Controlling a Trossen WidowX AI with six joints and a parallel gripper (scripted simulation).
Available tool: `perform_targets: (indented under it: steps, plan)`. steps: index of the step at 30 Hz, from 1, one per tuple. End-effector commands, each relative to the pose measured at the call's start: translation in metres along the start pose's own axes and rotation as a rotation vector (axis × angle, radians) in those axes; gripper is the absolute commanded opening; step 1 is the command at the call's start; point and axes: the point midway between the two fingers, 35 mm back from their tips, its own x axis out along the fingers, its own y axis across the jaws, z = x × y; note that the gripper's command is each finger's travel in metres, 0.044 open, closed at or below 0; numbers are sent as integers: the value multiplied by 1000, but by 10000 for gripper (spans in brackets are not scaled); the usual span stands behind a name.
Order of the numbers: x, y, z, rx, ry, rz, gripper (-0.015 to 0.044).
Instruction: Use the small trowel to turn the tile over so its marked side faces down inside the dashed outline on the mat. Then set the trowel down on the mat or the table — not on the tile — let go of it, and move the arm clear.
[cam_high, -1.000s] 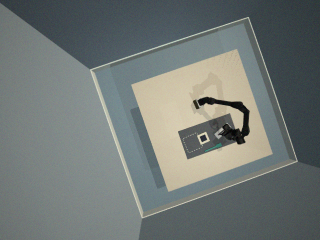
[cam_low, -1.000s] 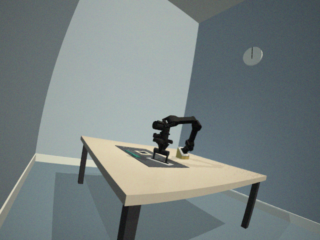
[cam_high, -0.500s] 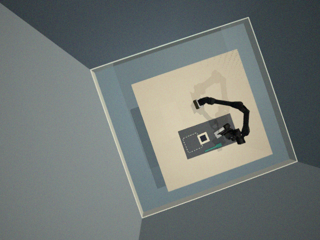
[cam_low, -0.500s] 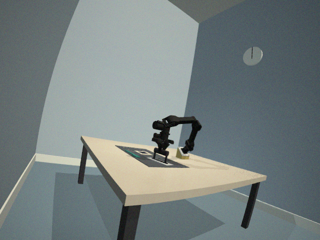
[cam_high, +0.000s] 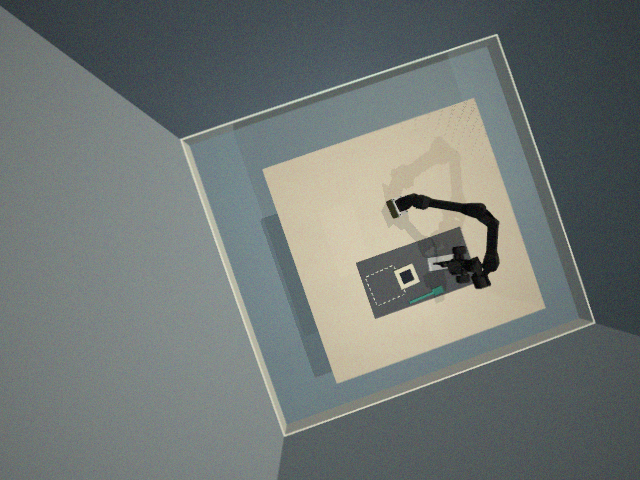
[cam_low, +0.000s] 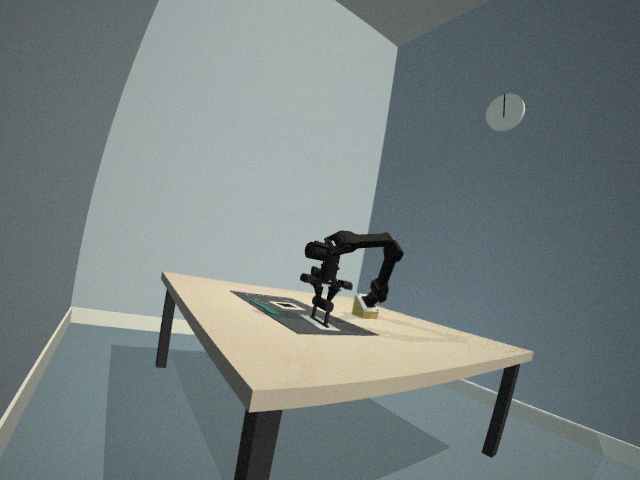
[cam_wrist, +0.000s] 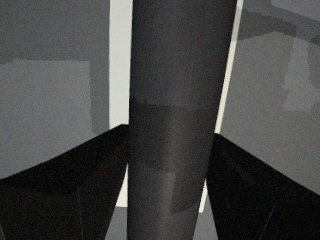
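A square tile (cam_high: 406, 268) (cam_low: 295, 307), cream with a dark square on its upward face, lies flat on the dark mat (cam_high: 365, 266) (cam_low: 356, 331). It overlaps the right side of the dashed outline in the top view. A trowel (cam_high: 439, 258) (cam_low: 311, 318) (cam_wrist: 180, 65) has a pale flat plate and a dark bar handle on two posts. My gripper (cam_high: 454, 265) (cam_low: 323, 298) (cam_wrist: 168, 139) is shut on that handle from above, one finger on each side. The plate is at the mat, right of the tile in the top view; whether it touches the mat cannot be told.
A teal tool (cam_high: 426, 295) (cam_low: 264, 307) with a wider end lies along the mat's edge, close to the tile and trowel. My arm's base (cam_high: 392, 208) (cam_low: 364, 311) stands beyond the mat on the pale table (cam_high: 320, 206) (cam_low: 330, 361). The arm bends around the mat's right end in the top view.
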Motion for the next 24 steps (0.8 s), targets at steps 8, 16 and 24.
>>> perform_targets:
  steps: [8, 16, 24]
  plan:
    - [1, -1, 0, 179, 1, -4, 130]
    - [1, -1, 0, 179, 1, -4, 270]
    - [1, -1, 0, 179, 1, -4, 270]
